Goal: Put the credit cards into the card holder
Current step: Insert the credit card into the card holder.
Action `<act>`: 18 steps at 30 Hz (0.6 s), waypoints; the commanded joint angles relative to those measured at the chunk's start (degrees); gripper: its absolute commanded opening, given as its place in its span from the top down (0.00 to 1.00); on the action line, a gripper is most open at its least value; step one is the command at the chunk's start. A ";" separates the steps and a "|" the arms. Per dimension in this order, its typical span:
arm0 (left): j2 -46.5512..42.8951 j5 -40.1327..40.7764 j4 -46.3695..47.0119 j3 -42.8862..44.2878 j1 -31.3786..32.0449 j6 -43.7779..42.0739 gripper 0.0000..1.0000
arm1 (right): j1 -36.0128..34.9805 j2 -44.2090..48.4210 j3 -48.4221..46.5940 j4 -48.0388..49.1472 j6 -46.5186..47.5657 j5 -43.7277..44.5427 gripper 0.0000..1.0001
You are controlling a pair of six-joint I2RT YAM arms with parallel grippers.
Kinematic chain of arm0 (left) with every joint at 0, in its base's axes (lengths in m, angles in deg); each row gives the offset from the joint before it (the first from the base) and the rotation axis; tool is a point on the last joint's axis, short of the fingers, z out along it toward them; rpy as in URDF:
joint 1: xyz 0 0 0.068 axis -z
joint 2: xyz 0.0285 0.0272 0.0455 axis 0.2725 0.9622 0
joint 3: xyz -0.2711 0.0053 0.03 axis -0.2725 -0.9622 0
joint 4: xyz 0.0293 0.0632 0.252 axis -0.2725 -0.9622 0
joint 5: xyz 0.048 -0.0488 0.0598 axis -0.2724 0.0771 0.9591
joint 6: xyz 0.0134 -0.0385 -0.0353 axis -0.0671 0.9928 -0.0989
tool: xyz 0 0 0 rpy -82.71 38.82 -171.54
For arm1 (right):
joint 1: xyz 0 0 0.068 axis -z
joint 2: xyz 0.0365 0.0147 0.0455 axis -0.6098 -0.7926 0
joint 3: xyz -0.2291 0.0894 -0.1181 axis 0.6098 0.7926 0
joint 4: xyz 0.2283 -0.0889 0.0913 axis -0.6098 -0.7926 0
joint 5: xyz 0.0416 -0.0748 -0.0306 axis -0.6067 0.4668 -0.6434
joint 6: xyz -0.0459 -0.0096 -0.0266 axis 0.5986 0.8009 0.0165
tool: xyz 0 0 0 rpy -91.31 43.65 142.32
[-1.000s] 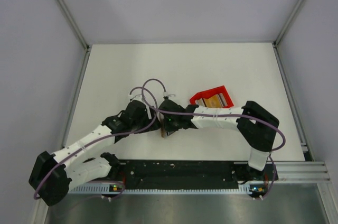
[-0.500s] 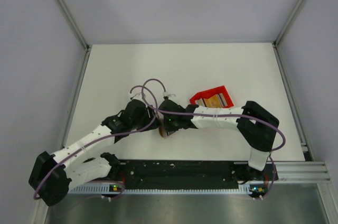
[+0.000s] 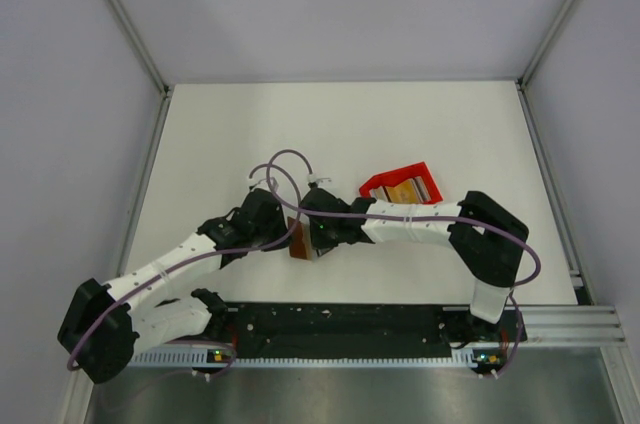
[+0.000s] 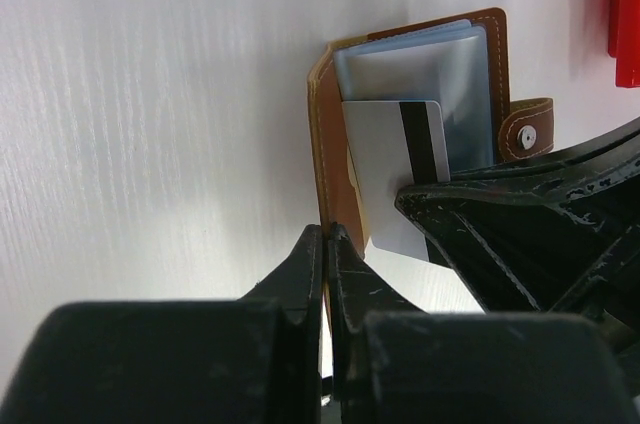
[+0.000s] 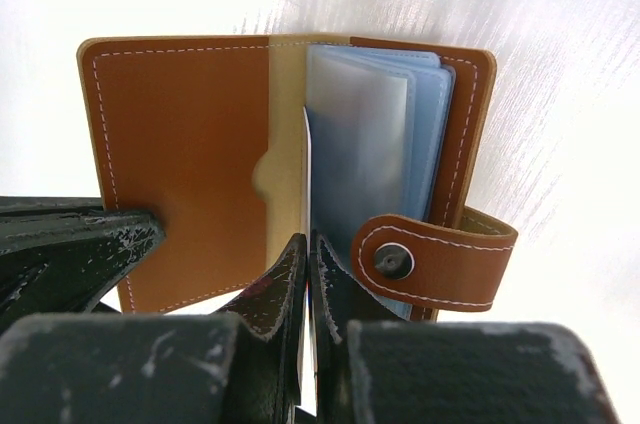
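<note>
My left fingers [image 4: 296, 279] are pinching the cover of the open card holder [image 5: 180, 144], lying mid-frame on the desk [image 4: 150, 94]; my right fingers [image 5: 268, 296] are pinching a grey card [image 4: 385, 159], partly slotted in. Pushing askew, I am risking the card jamming or the cover slipping free.

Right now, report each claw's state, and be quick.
Left claw: closed, pinching the card holder by its cover.
Right claw: closed, holding a grey card at the holder's sleeves.
</note>
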 commanded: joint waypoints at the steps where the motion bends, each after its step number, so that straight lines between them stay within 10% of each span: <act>1: 0.06 -0.17 1.53 1.26 -0.14 -3.13 1.00 | -0.37 3.24 -1.13 -2.03 1.80 2.69 1.00; 18: -0.11 -1.67 2.06 0.38 -0.23 -5.60 1.00 | 4.03 15.64 6.07 -1.76 2.15 6.21 1.00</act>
